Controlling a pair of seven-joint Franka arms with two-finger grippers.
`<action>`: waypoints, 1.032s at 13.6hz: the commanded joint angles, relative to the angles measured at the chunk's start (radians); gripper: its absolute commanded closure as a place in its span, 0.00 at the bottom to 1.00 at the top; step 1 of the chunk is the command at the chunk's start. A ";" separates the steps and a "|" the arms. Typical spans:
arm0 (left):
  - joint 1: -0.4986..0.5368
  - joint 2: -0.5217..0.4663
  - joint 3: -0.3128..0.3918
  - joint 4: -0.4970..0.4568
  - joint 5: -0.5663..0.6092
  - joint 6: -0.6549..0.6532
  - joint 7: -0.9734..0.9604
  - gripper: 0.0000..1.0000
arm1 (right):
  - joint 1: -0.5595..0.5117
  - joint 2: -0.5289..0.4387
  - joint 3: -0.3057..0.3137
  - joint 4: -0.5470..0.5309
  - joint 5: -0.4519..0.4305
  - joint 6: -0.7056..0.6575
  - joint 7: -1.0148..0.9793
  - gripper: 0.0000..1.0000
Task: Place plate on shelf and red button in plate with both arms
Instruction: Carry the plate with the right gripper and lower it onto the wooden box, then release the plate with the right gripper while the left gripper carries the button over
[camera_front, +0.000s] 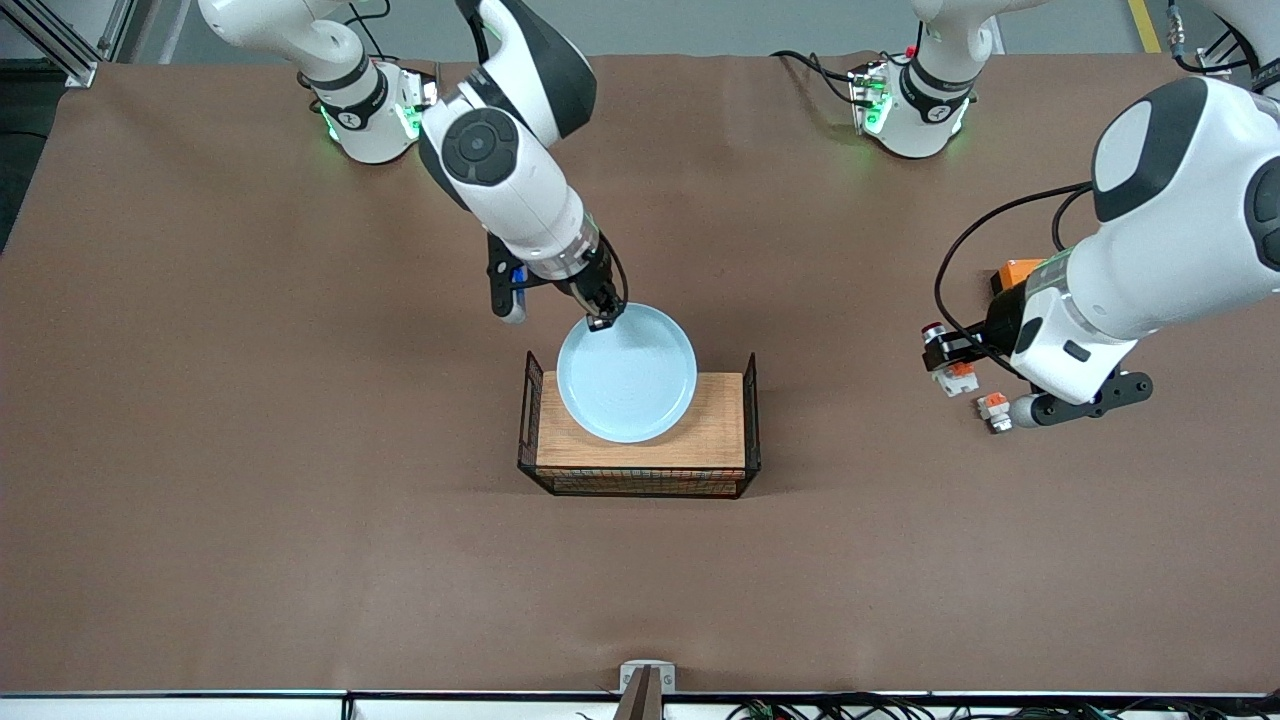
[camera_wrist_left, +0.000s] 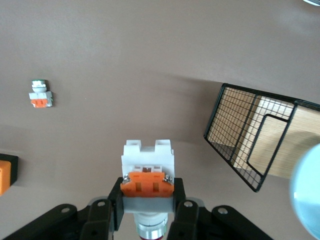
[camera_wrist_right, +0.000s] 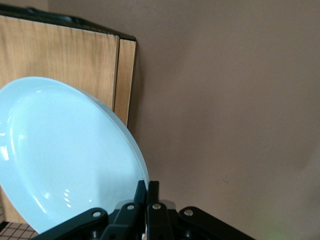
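Note:
The pale blue plate (camera_front: 627, 372) is over the wooden tray, with its rim reaching past the tray's edge farther from the front camera. My right gripper (camera_front: 603, 320) is shut on the plate's rim. In the right wrist view the right gripper (camera_wrist_right: 147, 192) pinches the rim of the plate (camera_wrist_right: 65, 155), which is tilted above the wood. My left gripper (camera_front: 948, 350) is shut on the red button (camera_front: 958, 378), over the table at the left arm's end. In the left wrist view the left gripper (camera_wrist_left: 147, 202) clamps the button (camera_wrist_left: 147, 172) by its orange and grey middle.
The wooden tray (camera_front: 715, 430) has black wire ends and also shows in the left wrist view (camera_wrist_left: 260, 135). A shorter white-and-orange piece (camera_front: 993, 408) lies on the table beside the left gripper. An orange box (camera_front: 1015, 273) stands farther from the front camera, partly hidden by the left arm.

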 joint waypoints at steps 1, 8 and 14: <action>-0.041 0.025 -0.002 0.052 -0.016 -0.007 -0.070 1.00 | 0.015 0.047 -0.014 0.057 0.010 -0.005 0.017 0.98; -0.140 0.054 -0.002 0.058 -0.016 0.103 -0.278 1.00 | 0.002 0.116 -0.014 0.107 0.004 -0.005 0.013 0.96; -0.226 0.087 -0.001 0.058 -0.016 0.214 -0.455 0.99 | 0.001 0.131 -0.015 0.111 0.001 -0.006 0.008 0.69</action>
